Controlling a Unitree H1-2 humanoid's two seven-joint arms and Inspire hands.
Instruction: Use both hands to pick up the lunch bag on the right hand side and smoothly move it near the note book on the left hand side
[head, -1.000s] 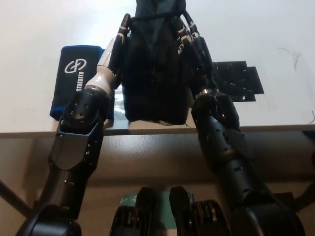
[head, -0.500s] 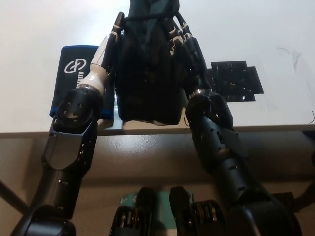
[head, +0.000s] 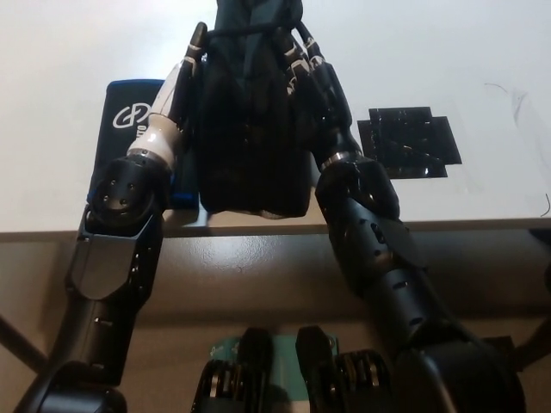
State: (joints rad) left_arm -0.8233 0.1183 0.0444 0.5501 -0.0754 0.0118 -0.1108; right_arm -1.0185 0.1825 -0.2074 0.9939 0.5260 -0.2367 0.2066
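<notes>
Since a second ago both arms and the dark navy fabric lunch bag have slid toward my left, so the left hand now covers more of the blue-edged dark notebook with its white logo. I have the bag clamped between the two hands: the white left hand lies flat along its left side, and the black right hand presses its right side, fingers pointing up toward the handle. Neither hand is closed; both are pressed open against the bag.

Its long axis runs away from me, base toward the near table edge and the handle end toward the top of the picture, where it is cut off. I cannot tell whether the base touches the white table.

To the right, a flat black cross-shaped patch lies well apart from the bag. Bare tabletop stretches beyond the notebook on the left and all along the far side.
</notes>
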